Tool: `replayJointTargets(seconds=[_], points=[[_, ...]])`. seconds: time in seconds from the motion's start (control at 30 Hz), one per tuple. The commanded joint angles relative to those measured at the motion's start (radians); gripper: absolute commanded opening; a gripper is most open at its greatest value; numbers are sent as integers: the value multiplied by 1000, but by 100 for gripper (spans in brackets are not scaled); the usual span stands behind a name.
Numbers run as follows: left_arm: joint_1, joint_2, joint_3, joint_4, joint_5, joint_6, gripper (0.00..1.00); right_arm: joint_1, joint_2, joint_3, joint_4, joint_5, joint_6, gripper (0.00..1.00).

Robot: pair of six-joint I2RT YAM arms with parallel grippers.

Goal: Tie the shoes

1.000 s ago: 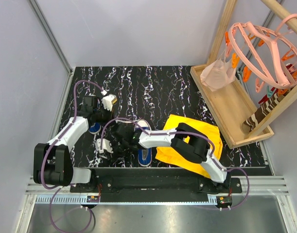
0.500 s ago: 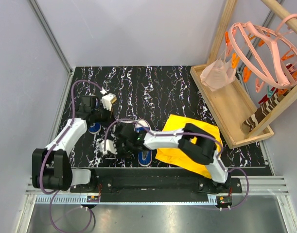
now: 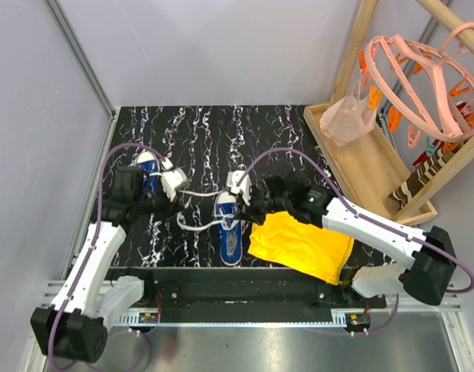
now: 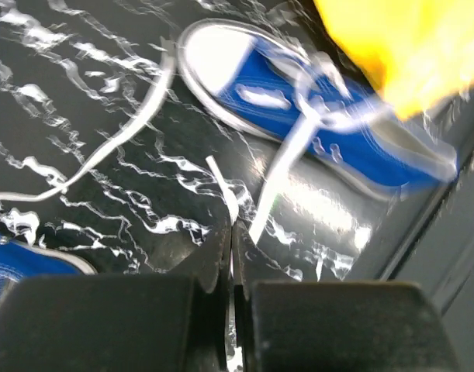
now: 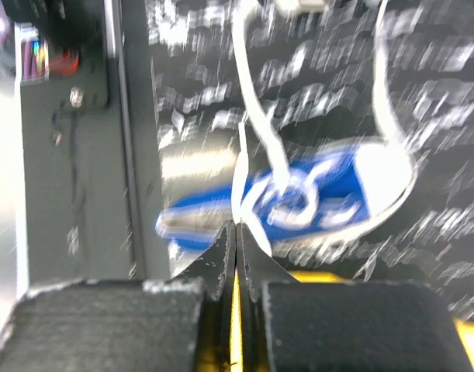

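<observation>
One blue shoe (image 3: 230,232) with a white toe cap lies at the table's near middle, also in the left wrist view (image 4: 299,116) and blurred in the right wrist view (image 5: 299,203). Another blue shoe (image 3: 148,166) sits at the left, half hidden by my left arm. Long white laces (image 3: 198,226) trail across the table. My left gripper (image 3: 175,186) (image 4: 232,226) is shut on a lace end to the left of the middle shoe. My right gripper (image 3: 239,194) (image 5: 236,226) hangs over that shoe's toe, shut on a lace.
A yellow cloth (image 3: 302,244) lies right of the middle shoe, under my right arm. A wooden tray (image 3: 361,170) holding a rack of pink hangers (image 3: 423,85) stands at the back right. The table's near edge (image 3: 244,271) runs just behind the shoe's heel.
My right gripper has shut and swung from the near left up and right to the shoe's toe, drawing a lace. My left arm has shifted, and the left shoe now shows.
</observation>
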Motion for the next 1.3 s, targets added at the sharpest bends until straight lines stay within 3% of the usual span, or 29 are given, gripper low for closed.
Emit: replayJointTargets(seconds=[0.0,0.13,0.27,0.33,0.4,0.6,0.7,0.9,1.27], points=[[-76,-49,-64,-220,33,373,0,-34,-61,-86,-117,6,123,0],[-123,-98,-165,-240,26,595,0,-68,-86,-162,-84,-16,204,0],[-191,-76,-240,-139,-19,608,2,-89,-76,-185,-14,-19,264,0],[-196,-40,-236,-95,-4,569,21,-100,-61,-183,15,-13,273,0],[-194,2,-208,-56,38,471,30,-103,-58,-195,44,7,296,0],[-193,62,-95,199,145,69,32,-103,-30,-247,199,27,327,0],[-200,143,-67,336,110,-126,35,-103,2,-254,236,43,327,0],[-262,304,-17,451,56,-252,31,-102,48,-246,264,33,327,0],[-331,422,-15,508,23,-272,29,-102,100,-237,282,61,362,0]])
